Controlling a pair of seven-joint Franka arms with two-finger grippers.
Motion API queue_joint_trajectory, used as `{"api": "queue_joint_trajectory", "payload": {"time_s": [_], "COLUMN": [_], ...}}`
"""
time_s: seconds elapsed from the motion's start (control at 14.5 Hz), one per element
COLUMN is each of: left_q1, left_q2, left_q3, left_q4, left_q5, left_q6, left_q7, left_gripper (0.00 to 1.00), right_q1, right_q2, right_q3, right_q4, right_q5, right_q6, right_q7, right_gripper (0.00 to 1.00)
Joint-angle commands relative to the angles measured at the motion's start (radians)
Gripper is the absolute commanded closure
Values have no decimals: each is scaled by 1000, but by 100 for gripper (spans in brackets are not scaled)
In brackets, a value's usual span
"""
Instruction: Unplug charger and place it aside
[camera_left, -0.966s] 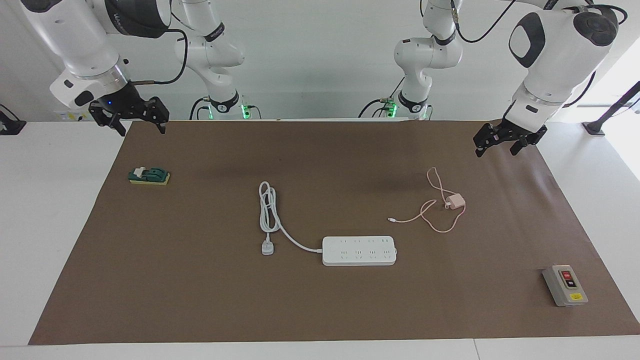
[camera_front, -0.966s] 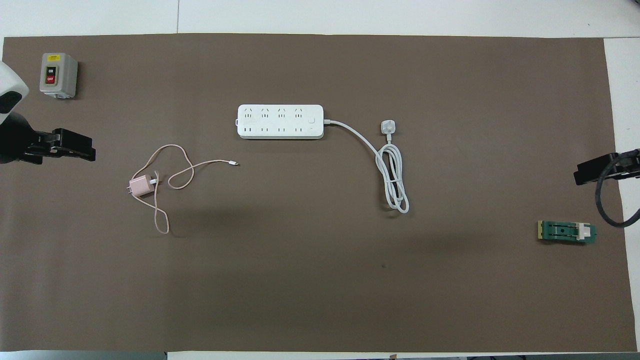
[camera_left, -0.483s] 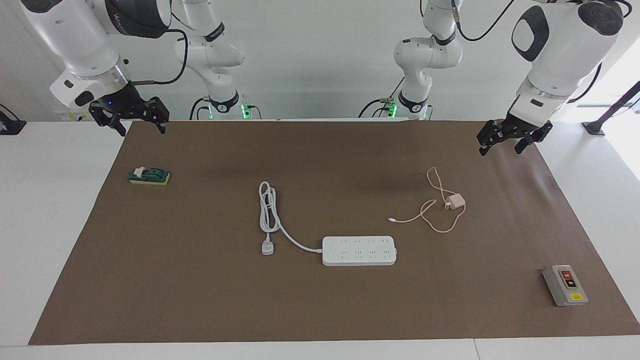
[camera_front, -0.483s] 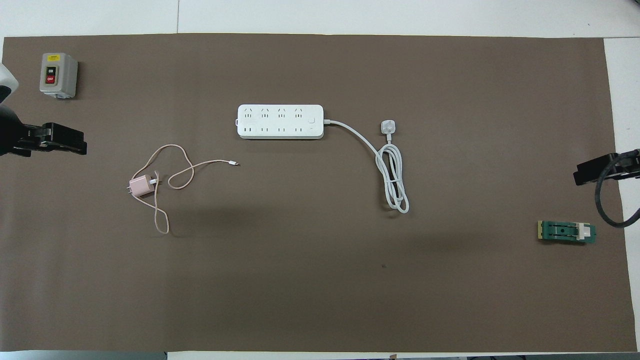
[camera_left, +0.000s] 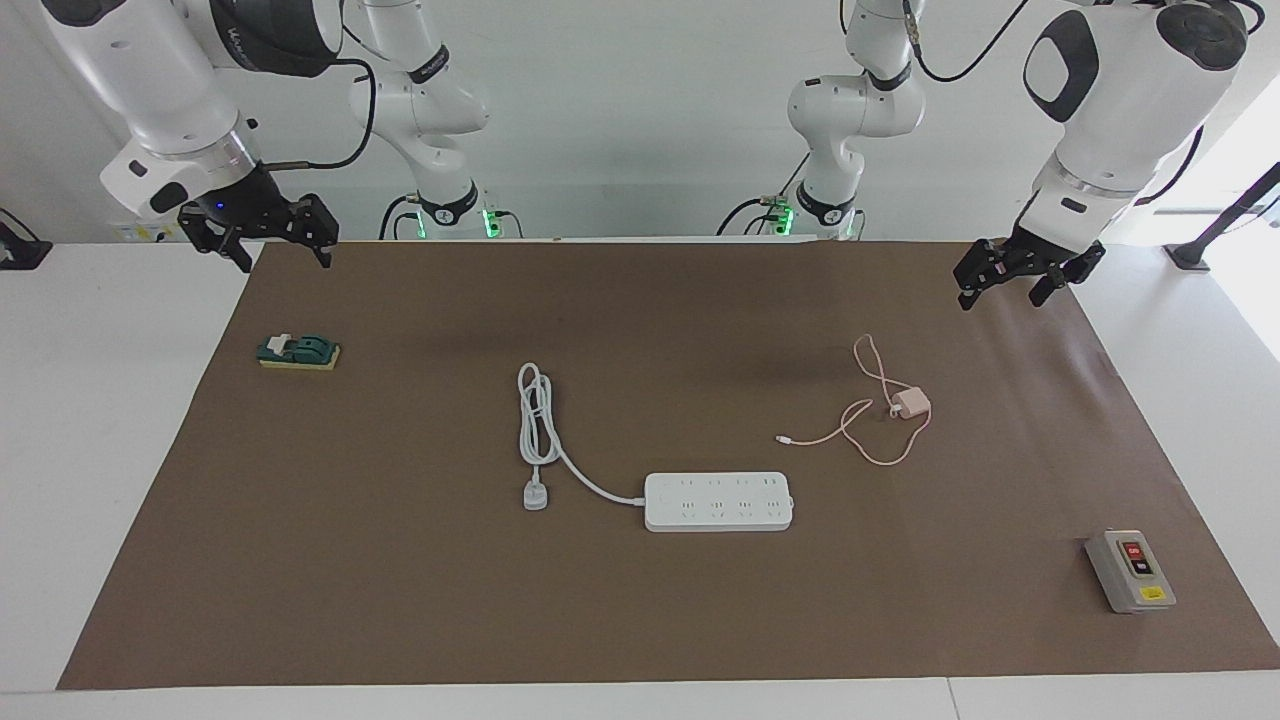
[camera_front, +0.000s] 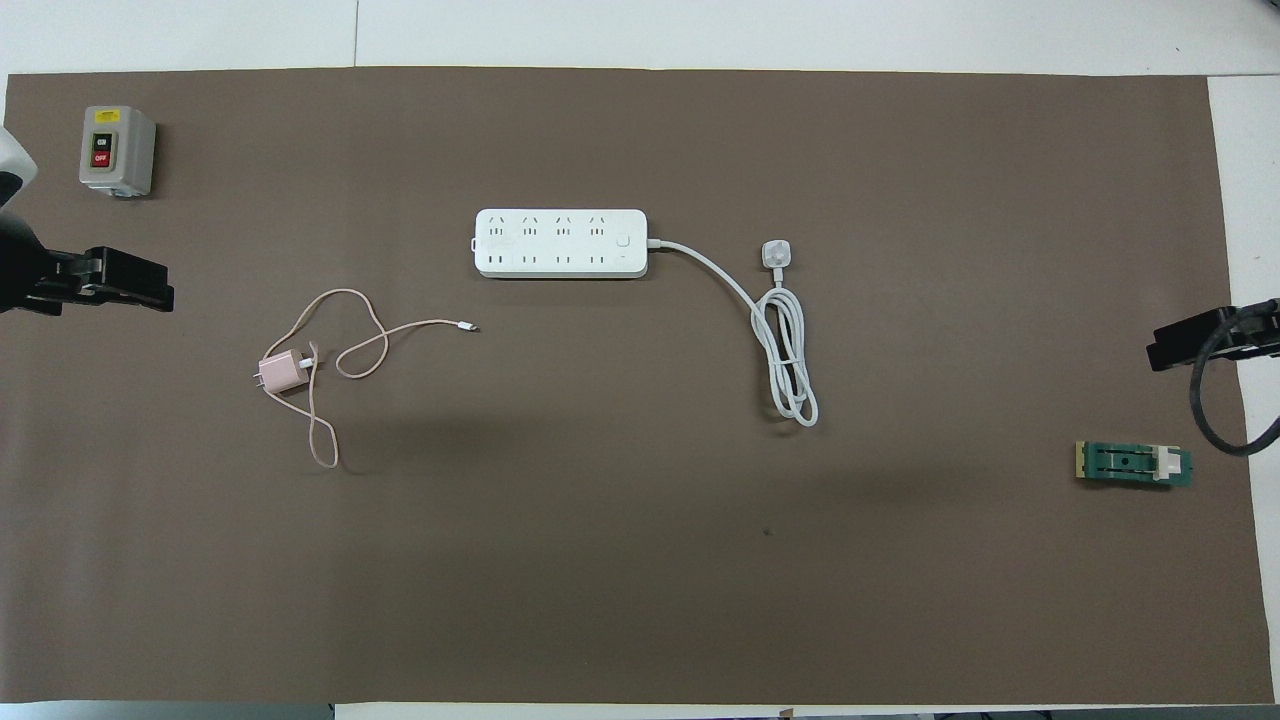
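Since a second ago, only the left gripper (camera_left: 1015, 283) has shifted, rising slightly at the upper right of the facing view above the mat's (camera_left: 640, 620) edge; its fingers are spread and empty. At upper left the right gripper (camera_left: 268, 243) waits, fingers apart, holding nothing. Unplugged, the charger (camera_left: 910, 404) lies right of centre on the mat, cable looped, apart from the power strip (camera_left: 718, 501).
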Motion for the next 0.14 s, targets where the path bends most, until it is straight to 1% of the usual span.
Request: {"api": "queue_joint_trajectory", "payload": {"time_s": [0.0, 0.07], "left_q1": [-16, -15], "left_q2": [2, 2], "left_q3": [10, 8], "left_q4": [24, 27], "left_q5": [13, 13], "left_q6": [-44, -56], "left_q7": [1, 1], "left_gripper": [0, 0], "right_q1": [-14, -14], "right_q2": [-24, -24], "right_q3": [16, 14], "right_q4": [-24, -26], "right_q5": [-8, -8], "right_q6": [-4, -4], "right_q7": [15, 15], "right_gripper": [0, 0]}}
